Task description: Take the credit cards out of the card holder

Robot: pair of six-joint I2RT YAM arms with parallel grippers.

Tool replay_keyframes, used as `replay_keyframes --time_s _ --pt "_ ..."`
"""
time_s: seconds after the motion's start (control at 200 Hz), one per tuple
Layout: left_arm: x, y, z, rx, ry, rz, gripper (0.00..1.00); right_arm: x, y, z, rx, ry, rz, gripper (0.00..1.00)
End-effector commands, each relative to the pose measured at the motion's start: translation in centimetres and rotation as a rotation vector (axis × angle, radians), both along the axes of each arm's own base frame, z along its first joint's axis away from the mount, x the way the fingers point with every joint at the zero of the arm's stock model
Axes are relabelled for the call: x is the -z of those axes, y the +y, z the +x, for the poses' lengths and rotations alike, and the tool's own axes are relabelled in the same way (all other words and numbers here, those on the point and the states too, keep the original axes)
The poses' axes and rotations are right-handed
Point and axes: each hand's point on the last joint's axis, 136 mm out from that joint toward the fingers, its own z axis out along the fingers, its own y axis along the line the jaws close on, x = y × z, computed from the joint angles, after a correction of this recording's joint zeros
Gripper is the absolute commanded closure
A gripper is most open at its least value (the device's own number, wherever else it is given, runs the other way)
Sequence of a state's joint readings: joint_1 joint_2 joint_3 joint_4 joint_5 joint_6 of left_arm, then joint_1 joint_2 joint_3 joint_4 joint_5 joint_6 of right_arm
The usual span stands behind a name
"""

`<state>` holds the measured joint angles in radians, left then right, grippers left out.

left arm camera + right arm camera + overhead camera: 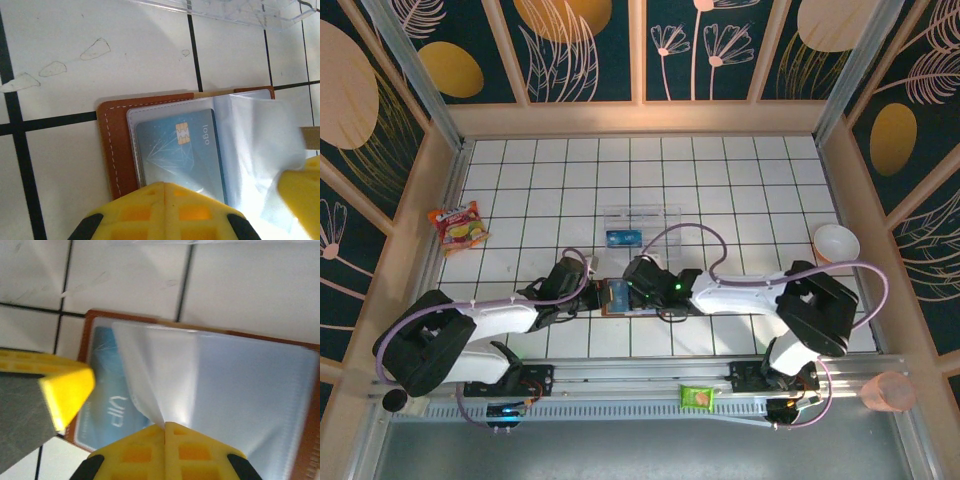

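The top external view was bright and evenly lit from above, with the white tiled counter (740, 180) sharp throughout and only soft, short shadows falling on it. In the left wrist view the credit card (175, 150) and the card holder (112, 150) were in focus, while the clear sleeve (260, 145) washed out under glare and the close left fingers (165, 212) were blurred. The right wrist view was soft overall, with a white glare streak on the sleeve and defocused right fingers (165, 452).
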<state>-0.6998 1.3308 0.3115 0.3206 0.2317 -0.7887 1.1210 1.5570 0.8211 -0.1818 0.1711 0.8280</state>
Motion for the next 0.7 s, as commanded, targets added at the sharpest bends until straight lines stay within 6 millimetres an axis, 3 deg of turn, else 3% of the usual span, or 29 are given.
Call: replay_keyframes --time_s 0.0,0.09,0.175,0.26,0.38,0.525,0.696 --pt "0.5 -0.1 -0.3 0.026 0.005 0.022 1.00 0.8 -4.9 0.5 0.171 -0.006 -0.093 0.80" --pt "0.4 -0.3 -0.3 0.039 0.008 0.016 1.00 0.7 -7.2 0.4 0.234 -0.006 -0.100 0.65" --pt "0.3 -0.5 -0.4 0.048 0.009 0.005 1.00 -0.8 -7.4 0.4 0.201 -0.046 -0.078 0.62" --pt "0.0 -0.7 -0.4 0.053 0.004 -0.008 1.00 -3.3 -5.7 0.4 0.084 -0.099 -0.033 0.62" --pt "-0.3 -0.9 -0.4 0.054 0.002 -0.019 1.00 -5.4 -1.2 -0.4 -0.115 -0.099 0.063 0.63" --pt "-0.2 -0.7 -0.5 0.050 -0.001 -0.015 1.00 -3.4 2.0 -0.7 -0.214 -0.011 0.088 0.71" --pt "0.3 -0.6 -0.5 0.051 0.006 -0.004 1.00 0.3 0.2 -1.2 -0.158 0.080 0.040 0.79"
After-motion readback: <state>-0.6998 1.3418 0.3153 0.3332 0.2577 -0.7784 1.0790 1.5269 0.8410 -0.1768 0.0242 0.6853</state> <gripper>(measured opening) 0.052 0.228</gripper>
